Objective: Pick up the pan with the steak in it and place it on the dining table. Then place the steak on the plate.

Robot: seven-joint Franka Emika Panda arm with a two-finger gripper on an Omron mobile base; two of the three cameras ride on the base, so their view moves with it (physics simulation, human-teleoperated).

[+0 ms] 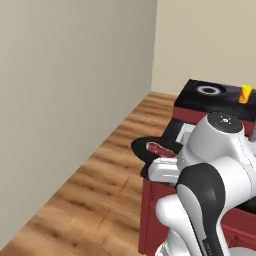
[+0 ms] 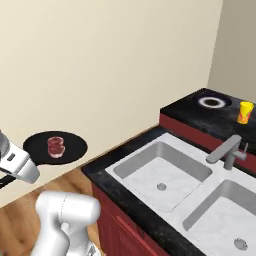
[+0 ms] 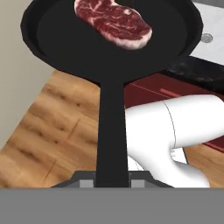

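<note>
A black stone counter [image 2: 125, 200] on red cabinets [image 2: 120, 227] runs along the wall. A double sink [image 2: 165, 172] with a grey tap [image 2: 227, 150] is set into it. On the far raised part [image 2: 192, 107] sit a white-rimmed plate [image 2: 211, 102] and a yellow cup [image 2: 244, 112], well apart. The floor [image 1: 95, 195] below is brown wood.

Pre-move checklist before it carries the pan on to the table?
1. Gripper shut on the pan handle: ok.
2. Steak lying inside the pan: ok.
3. Pan roughly level, held in the air over the wood floor: ok.
4. Pan clear of the sink counter edge: ok in the right base view.
5. Dining table in sight: not ok.
6. Plate in sight: not ok.
</note>
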